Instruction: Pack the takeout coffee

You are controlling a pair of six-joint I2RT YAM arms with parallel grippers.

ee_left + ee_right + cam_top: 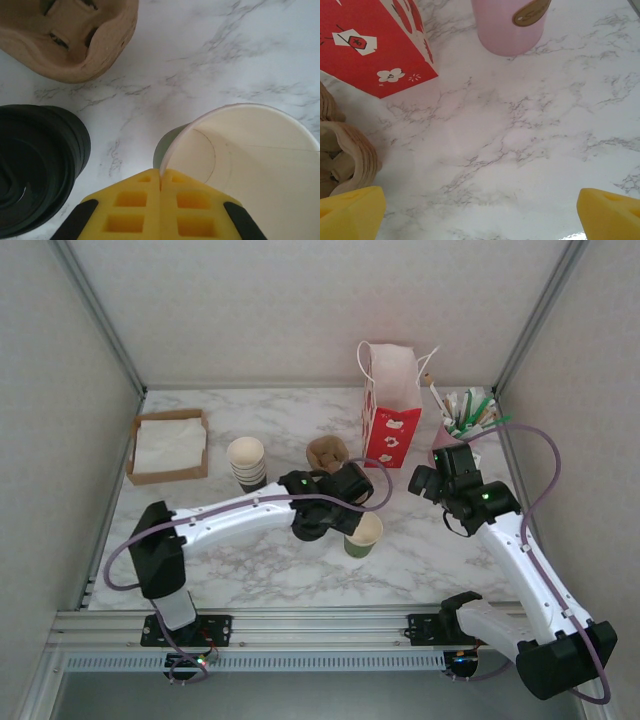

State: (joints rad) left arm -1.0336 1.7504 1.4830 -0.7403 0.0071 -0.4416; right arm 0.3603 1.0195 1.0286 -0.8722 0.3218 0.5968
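Up close, left jaws pinch cup point(250, 165) rim

Cup point(250, 160) right of lid stack point(35, 165)

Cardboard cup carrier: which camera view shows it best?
Left wrist: the cardboard cup carrier sits upper left, close, its moulded pockets plain, though cropped. Top external shows it small, left of the red bag. Right wrist catches just a curved edge at its left border.

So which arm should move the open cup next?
Left, probably: the left gripper is shut on the cup's rim, while the right gripper hangs open over the table by the red bag.
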